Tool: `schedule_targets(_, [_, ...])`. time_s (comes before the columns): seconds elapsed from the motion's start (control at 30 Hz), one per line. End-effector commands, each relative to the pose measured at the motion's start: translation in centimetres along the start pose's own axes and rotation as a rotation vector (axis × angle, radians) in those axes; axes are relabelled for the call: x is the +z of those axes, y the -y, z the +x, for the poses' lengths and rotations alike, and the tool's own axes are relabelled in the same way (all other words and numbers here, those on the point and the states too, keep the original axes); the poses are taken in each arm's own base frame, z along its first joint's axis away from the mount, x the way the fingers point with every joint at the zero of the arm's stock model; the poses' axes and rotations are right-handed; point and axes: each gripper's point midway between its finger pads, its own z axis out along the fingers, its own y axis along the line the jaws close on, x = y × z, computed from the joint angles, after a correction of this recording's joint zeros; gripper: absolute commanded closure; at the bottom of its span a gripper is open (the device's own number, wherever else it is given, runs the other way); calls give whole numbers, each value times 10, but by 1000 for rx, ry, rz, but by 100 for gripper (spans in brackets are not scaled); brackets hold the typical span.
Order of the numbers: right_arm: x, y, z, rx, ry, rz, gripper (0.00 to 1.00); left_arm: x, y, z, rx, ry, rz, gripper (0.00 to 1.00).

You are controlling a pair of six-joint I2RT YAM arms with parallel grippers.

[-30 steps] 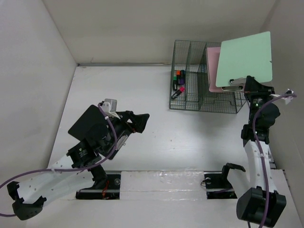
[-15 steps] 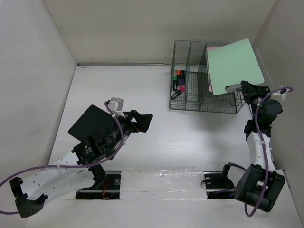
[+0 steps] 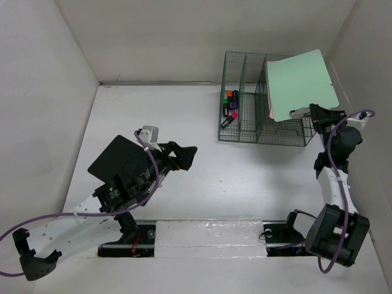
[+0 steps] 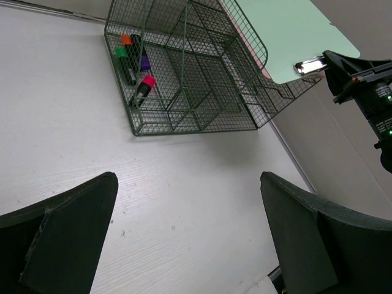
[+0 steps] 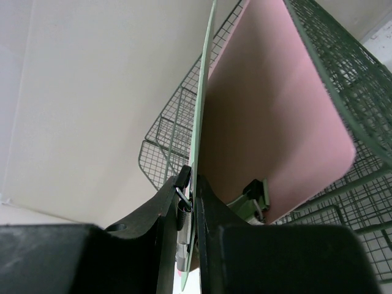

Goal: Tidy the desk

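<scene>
Right claw clamped on green clipboard at clip end, tilted over rack, probably for slotting beside pink clipboard. Left claw apart, idle left of rack, above bench carrying rack.

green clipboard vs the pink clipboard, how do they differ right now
The pale green flat clipboard is gripped at its clip by the right pincer; the pink flat clipboard is held by nothing. Green sits raised over the green wire-mesh rack; pink stands inside it. Both are thin boards with clips.
</scene>
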Motion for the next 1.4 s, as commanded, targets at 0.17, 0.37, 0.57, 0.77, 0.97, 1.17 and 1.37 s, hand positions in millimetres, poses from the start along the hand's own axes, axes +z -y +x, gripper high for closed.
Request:
schedule_targets(0.17, [6,-30,-6,-124,41,-20,96,1,8,-8,-24,33,33,1])
schedule_targets(0.37, [3,-10,0,-182,7,64,72,-1,10,-8,-27,34,44,1])
schedule_targets(0.57, [-12,-1,-1,-240,-6,150,36,0,12,-6,-23,21,49,1])
schedule_targets(0.77, [-33,-8,-22,-349,23,242,11,0,15,-8,-25,20,59,1])
schedule_targets(0.97, [-50,-3,-22,-384,-13,310,12,-2,16,-9,-28,25,68,1])
schedule_targets(1.17, [-71,-15,-16,-429,-25,269,46,-6,11,-13,-42,44,53,1])
schedule_targets(1.37, [-81,-62,18,-493,-181,20,100,3,-5,0,-20,9,-44,7])
